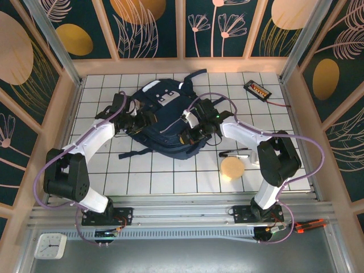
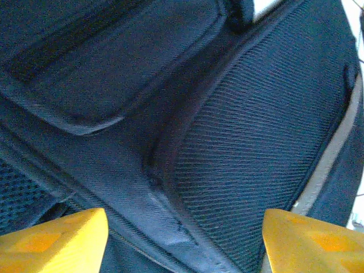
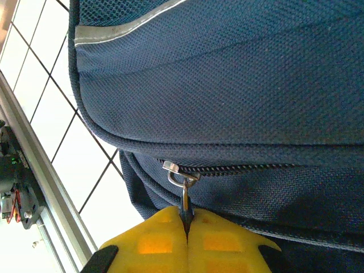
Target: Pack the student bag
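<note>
Bag (image 1: 165, 119) is laid on the worktop (image 1: 170, 176), toward 12 o'clock, its zip pull (image 3: 183, 187) pinched by the right claw (image 3: 186, 224) at 4 o'clock, likely to run the zip, while the left claw (image 2: 185, 242) is held spread at 9 o'clock, seemingly for bracing.

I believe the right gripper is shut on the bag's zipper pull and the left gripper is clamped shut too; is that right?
Not quite: the left gripper is open, spread wide over the student bag, as the left wrist view shows. The right gripper is shut on the zipper pull.
</note>
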